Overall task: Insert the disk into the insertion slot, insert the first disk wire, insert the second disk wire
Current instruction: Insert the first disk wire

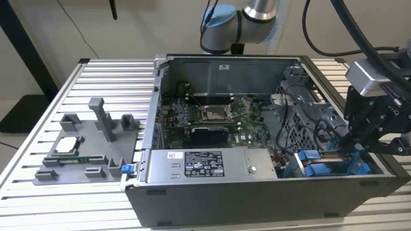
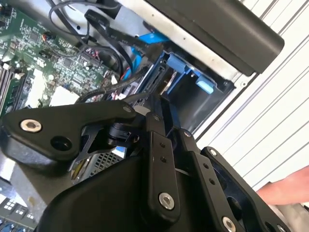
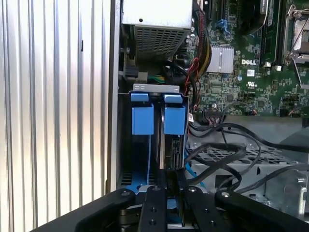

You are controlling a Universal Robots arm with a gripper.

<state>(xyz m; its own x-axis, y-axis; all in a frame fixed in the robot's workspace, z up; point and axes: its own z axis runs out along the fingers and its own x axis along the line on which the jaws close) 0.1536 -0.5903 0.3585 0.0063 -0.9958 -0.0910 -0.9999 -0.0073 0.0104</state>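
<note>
**Gripper**: it stands over the lower corner of the open case, on the exterior view's right. The claw is closed. In the first wrist view its front end meets the near end of the disk, but contact is not confirmed.

**Disk**: it lies directly ahead of the gripper, edge-on, in its blue carrier. Its long axis runs straight away from the gripper, in line with the gripper's own axis. No sideways offset or tilt is noted. It sits inside the insertion slot, in the bay nearer the motherboard. The neighbouring carrier occupies the bay next to the case wall. The two blue end tabs stand level, so the disk is judged home or very nearly so.

**Beside the cage:** loose black cables lie just next to the disk, on the motherboard side. No connection to the disk can be made out.

**Beyond:** the power-supply box sits past the cage's far end, and then comes the motherboard.
</note>
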